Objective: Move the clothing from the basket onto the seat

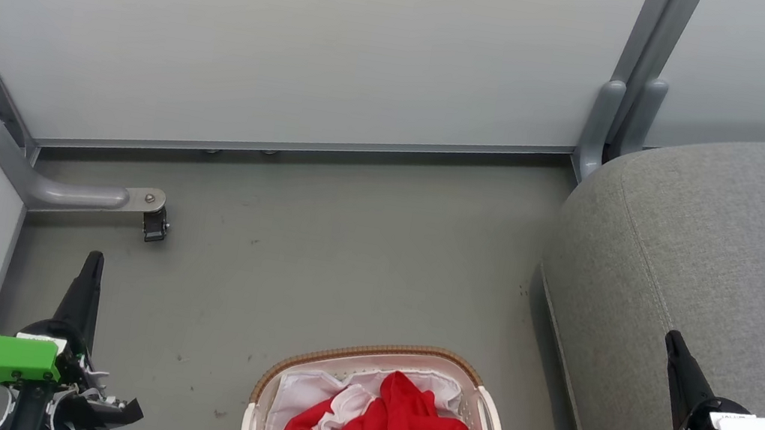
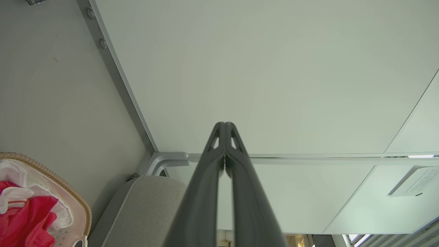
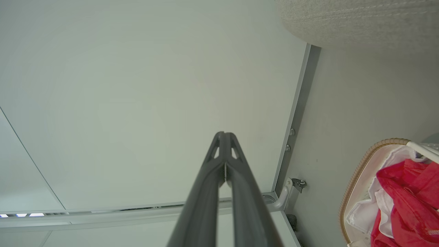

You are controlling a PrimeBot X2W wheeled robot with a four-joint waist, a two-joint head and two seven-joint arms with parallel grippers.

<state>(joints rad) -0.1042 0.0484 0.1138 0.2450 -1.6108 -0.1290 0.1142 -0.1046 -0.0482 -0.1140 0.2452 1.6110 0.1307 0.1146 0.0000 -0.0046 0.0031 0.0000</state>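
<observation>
1. Shut, my left fingers (image 1: pixel 83 299) are hovering empty above the floor (image 1: pixel 316 251), left of the basket (image 1: pixel 362 352).
2. Red and white clothing (image 1: pixel 396 429) is lying heaped inside the basket; I am judging the first pick as not yet begun.
3. Just right of the basket, the seat (image 1: pixel 727 244) is standing.
4. My right fingers (image 1: pixel 684 378) are hanging pinched together and empty over the seat; next I am needing to spread one pair and reach into the heap.

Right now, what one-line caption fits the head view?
The left tool and right tool, both shut, flank the basket of red and white clothing; grey seat at right.
</observation>
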